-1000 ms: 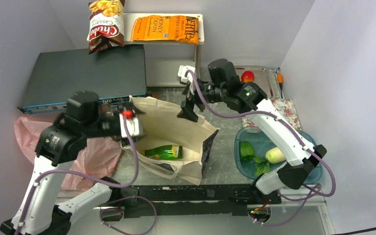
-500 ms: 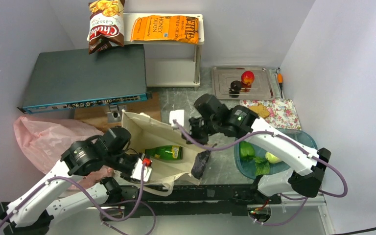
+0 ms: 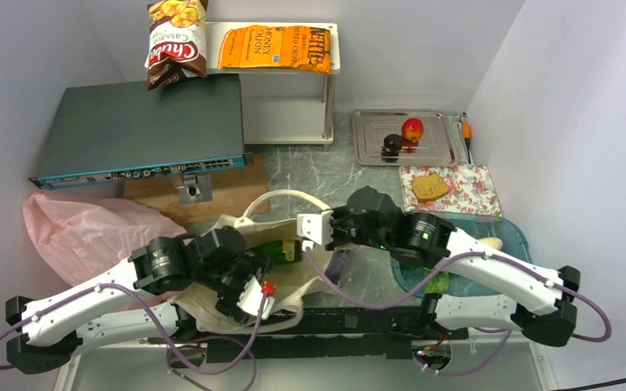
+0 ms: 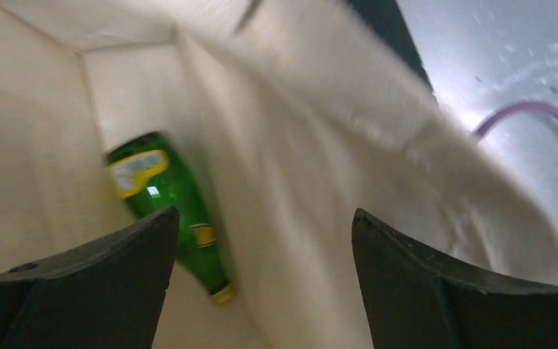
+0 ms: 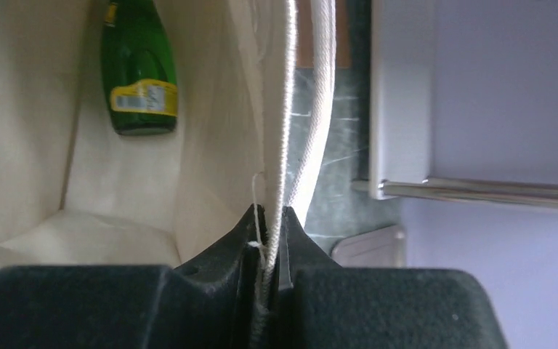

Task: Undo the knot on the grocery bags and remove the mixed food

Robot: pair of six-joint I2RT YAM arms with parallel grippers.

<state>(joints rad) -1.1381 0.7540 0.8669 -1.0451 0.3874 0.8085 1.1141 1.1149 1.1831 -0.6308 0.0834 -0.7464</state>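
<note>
1. Two grocery bags: one thin translucent pink plastic carrier bag [image 3: 81, 232], one beige canvas tote [image 3: 300, 281].
2. Two chip bags: one brown-red foil bag [image 3: 177, 41], one orange foil bag [image 3: 277, 47].
3. One green glass bottle with a yellow label [image 5: 138, 69].
4. One red round fruit [image 3: 412, 128], one dark round item [image 3: 392, 144].
5. One brown heart-shaped bread slice [image 3: 429, 186].
6. One flat steel tray [image 3: 371, 134], one blue translucent plastic tub [image 3: 515, 230], one floral cloth napkin [image 3: 473, 191].
7. Two black two-finger claws: left claw [image 4: 263, 217], right claw [image 5: 267, 222].

The tote [image 4: 298, 167] nearer and flatter, left pincer [image 4: 265, 214] now inside its mouth.
</note>
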